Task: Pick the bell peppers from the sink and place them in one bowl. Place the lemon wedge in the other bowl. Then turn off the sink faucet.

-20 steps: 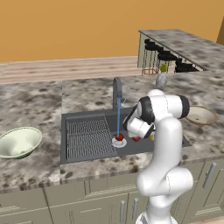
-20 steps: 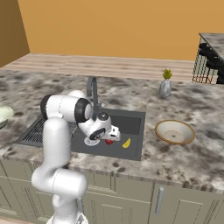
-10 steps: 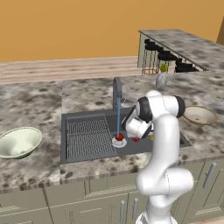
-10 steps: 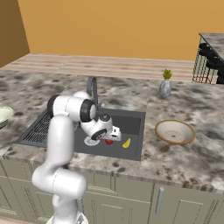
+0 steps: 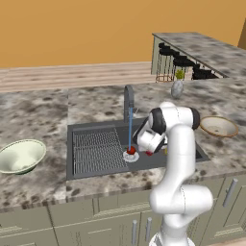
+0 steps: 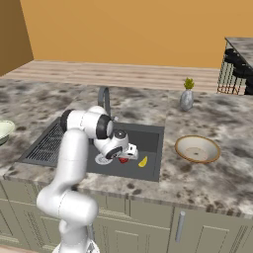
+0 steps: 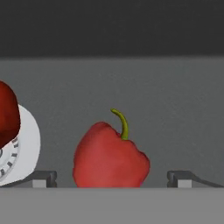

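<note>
One red pepper (image 7: 110, 155) is sitting on the floor of the sink (image 5: 103, 129), stem up, centred between the two finger tips (image 7: 43, 178) of the gripper (image 7: 113, 181). The jaws are standing spread wide, one tip on each side of the pepper and neither pinching it. The second pepper (image 7: 8, 114) is resting on the pale round drain (image 7: 24, 146) just beside the first, and from the left base camera it is sitting right under the water stream (image 5: 129, 129) that is running from the faucet (image 5: 128, 97). The lemon wedge (image 6: 143, 161) is lying on the sink floor near the gripper, toward the tan bowl (image 6: 197, 148) on the counter; the green bowl (image 5: 20, 155) is sitting well apart on the other side of the sink.

The step in hand looks like the grasp on the first pepper. To do it well, the hand should probably be easing a little further down so the tips are reaching past the widest part of the fruit, not its rounded shoulder, since a glossy round body is likely slipping out of a shallow pinch. The closing should be staying centred, so the pepper is not being nudged toward its neighbour on the drain. The lift should then be going straight up, clear of the sink wall, before swinging toward a bowl.
</note>
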